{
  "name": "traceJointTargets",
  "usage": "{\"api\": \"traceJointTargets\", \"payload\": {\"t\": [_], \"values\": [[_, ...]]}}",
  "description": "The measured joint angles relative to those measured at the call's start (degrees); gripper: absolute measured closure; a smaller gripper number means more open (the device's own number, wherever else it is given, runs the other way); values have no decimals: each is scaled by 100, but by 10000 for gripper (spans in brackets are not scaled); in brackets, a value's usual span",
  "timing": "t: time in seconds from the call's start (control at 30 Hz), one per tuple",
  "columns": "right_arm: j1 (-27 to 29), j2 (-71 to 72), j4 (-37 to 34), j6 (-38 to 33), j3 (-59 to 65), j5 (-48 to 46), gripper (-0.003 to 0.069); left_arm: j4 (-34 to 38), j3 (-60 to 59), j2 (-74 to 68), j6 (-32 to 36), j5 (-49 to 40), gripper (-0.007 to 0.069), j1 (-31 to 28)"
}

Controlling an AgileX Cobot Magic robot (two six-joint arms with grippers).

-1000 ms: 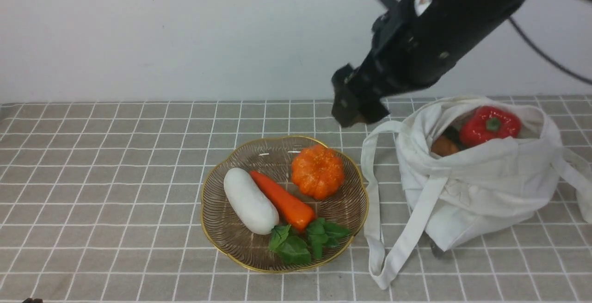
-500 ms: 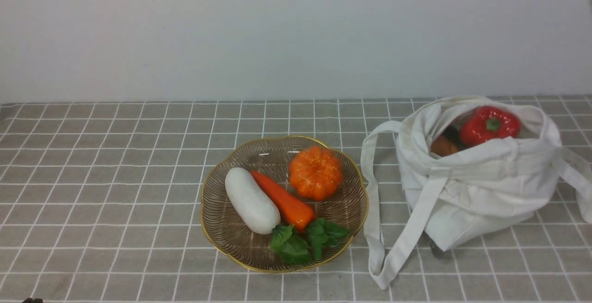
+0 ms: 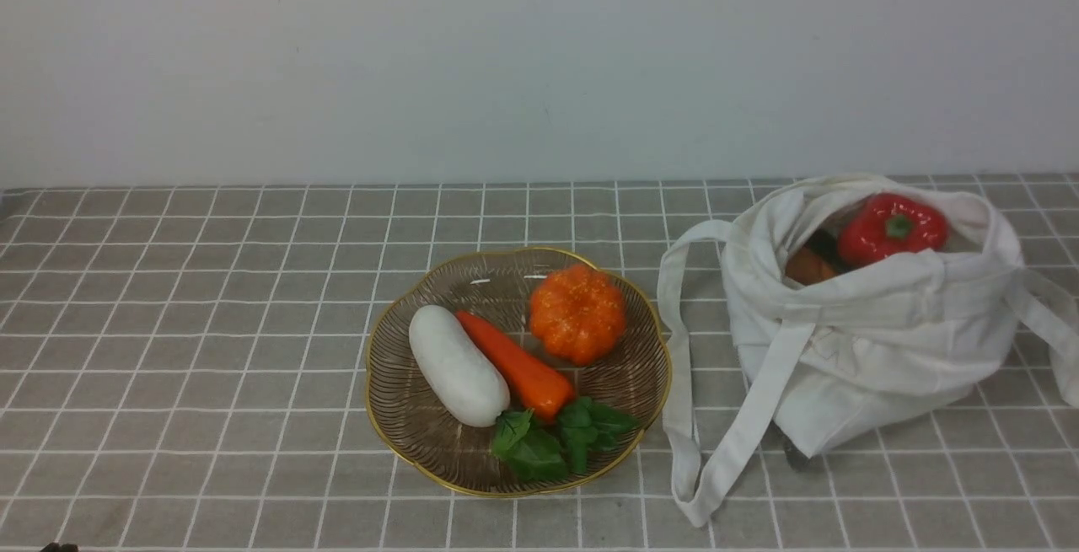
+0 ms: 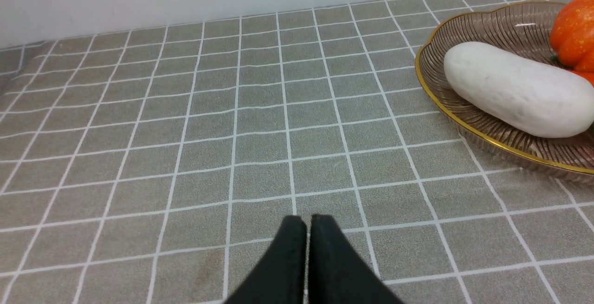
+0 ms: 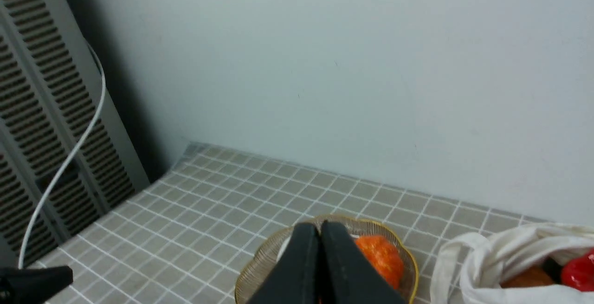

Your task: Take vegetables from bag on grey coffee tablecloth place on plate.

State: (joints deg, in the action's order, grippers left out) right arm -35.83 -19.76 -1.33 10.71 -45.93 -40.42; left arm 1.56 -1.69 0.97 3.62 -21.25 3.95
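On the grey checked tablecloth [image 3: 211, 324] stands the gold-rimmed glass plate [image 3: 405, 434]. It holds the orange pumpkin [image 3: 578, 313], a carrot [image 3: 514, 364] with green leaves and a white radish [image 3: 457, 365]. To the plate's right the white bag [image 3: 877, 341] stands open, with the red bell pepper [image 3: 892, 226] and a brown item [image 3: 807, 266] showing in its mouth. Neither arm appears in the front view. My left gripper [image 4: 308, 220] is shut and empty, low over bare cloth beside the plate [image 4: 445, 104]. My right gripper [image 5: 319, 228] is shut and empty, high up on the near side of the plate [image 5: 408, 267].
The bag's long straps [image 3: 687, 417] trail on the cloth between bag and plate. A pale wall [image 3: 506, 55] runs along the table's back edge. In the right wrist view a slatted panel [image 5: 32, 123] and a white cable [image 5: 69, 151] stand beyond the table's left side.
My right arm, over the plate's right side a second ago, has pulled up out of the front view and its gripper has shut. The pumpkin stays on the plate.
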Motion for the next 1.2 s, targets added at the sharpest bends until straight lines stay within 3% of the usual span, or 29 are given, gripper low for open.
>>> {"api": "traceJointTargets", "payload": {"t": [0.3,0.5,0.73,0.8,0.83,0.9,0.93,0.97,1.13,1.2], "values": [[0,134,-15,-209,665,1379,674,0,0,0,0,0,629,0],[0,134,-278,-994,1246,2598,674,0,0,0,0,0,629,0],[224,373,-41,-1199,1776,2888,674,0,0,0,0,0,629,0],[959,656,16,-1199,2178,2916,674,0,0,0,0,0,629,0],[1023,698,22,-1199,2251,2924,674,0,0,0,0,0,629,0],[1886,942,70,-1199,2754,2920,674,0,0,0,0,0,629,0],[1952,961,98,-1199,2801,2913,674,0,0,0,0,0,629,0],[2521,1146,203,-1226,3242,2872,674,0,0,0,0,0,629,0],[3538,1729,456,-1238,4475,2700,674,0,0,0,0,0,629,0],[3783,1968,480,-1238,4720,2202,674,0,0,0,0,0,629,0]]}}
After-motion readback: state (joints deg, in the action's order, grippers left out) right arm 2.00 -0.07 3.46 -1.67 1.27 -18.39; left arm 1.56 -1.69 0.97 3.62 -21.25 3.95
